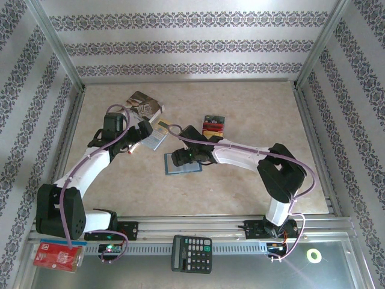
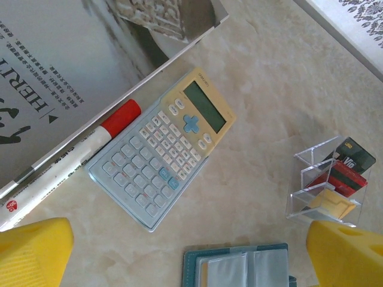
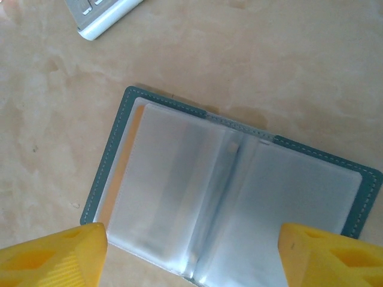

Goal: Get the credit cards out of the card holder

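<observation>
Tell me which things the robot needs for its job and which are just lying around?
Needed: card holder, cards.
Lying around: pale calculator, marker, magazine, black calculator, red packet.

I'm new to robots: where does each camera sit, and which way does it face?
Top: fixed above and behind the arms, looking down on the table; left arm and right arm show whole.
Left wrist: on the left arm, facing down at a pocket calculator; left hand, open, at bottom.
Right wrist: on the right arm, facing down at the open card holder; right hand at bottom.
Shared: both wrist views catch the card holder.
</observation>
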Controlling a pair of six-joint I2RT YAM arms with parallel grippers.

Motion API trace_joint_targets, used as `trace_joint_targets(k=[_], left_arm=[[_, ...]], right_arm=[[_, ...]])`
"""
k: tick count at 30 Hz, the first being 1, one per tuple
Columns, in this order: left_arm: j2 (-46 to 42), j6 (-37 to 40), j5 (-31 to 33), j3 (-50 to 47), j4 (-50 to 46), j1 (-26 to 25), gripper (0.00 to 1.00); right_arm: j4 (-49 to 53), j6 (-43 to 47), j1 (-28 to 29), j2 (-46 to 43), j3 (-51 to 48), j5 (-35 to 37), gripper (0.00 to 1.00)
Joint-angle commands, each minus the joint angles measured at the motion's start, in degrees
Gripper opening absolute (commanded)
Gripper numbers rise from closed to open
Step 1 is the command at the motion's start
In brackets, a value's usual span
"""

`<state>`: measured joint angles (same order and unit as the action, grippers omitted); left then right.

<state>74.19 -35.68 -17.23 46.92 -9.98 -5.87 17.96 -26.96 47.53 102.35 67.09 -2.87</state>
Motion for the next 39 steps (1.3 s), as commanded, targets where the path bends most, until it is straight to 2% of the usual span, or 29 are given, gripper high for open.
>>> trace_joint_targets(k=[1, 14, 21, 26, 35, 39], left_arm=[[-1.9, -0.8, 1.5, -0.6, 2.5, 0.8, 1.0], [-3.9, -0.3, 2.7, -1.1, 0.7, 0.8, 1.0], [-2.3, 0.1, -0.7, 0.0, 0.2, 0.9, 1.0], [-0.9, -0.4, -0.7, -0.2, 1.1, 0.9, 1.0], [0.3, -1.3, -3.9, -0.4, 2.2, 0.9, 0.99], [1.3, -2.6, -7.1, -1.4, 2.6, 0.8, 0.97]], right_arm=[[-0.5, -2.6, 0.5, 1.7, 0.7, -0.5, 0.76], [5.3, -2.1, 2.1, 9.7, 8.7, 1.7, 0.69], [7.8, -1.1, 1.4, 12.1, 9.1, 1.5, 0.64], [9.1, -0.4, 1.4, 13.2, 8.4, 2.6, 0.59], [6.7, -1.0, -0.1, 13.8, 5.6, -0.5, 0.4], [5.8, -1.4, -1.2, 13.7, 4.6, -1.5, 0.27]])
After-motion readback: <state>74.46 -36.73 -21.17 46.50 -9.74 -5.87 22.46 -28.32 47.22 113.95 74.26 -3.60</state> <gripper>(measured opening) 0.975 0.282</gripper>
